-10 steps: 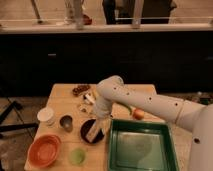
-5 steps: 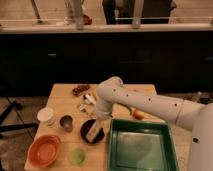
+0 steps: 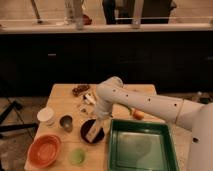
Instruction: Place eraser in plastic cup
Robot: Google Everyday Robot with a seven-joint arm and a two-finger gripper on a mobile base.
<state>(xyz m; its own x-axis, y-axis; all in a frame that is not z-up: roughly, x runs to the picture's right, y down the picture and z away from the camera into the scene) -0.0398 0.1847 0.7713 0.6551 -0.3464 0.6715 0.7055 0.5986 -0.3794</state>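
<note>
The eraser [image 3: 92, 131], a pale cream block with a dark edge, lies tilted on a dark round dish [image 3: 85, 137] near the table's front middle. My gripper [image 3: 98, 125] reaches down from the white arm and sits right at the eraser's upper end, touching or nearly touching it. The plastic cup [image 3: 76, 156], small and translucent light green, stands upright at the front edge, down-left of the eraser and apart from the gripper.
An orange bowl [image 3: 44, 150] stands left of the green cup. A white cup [image 3: 46, 116] and a dark metal cup [image 3: 66, 122] stand behind it. A green tray [image 3: 142, 148] fills the right front. An orange object [image 3: 138, 114] and small items [image 3: 82, 91] lie farther back.
</note>
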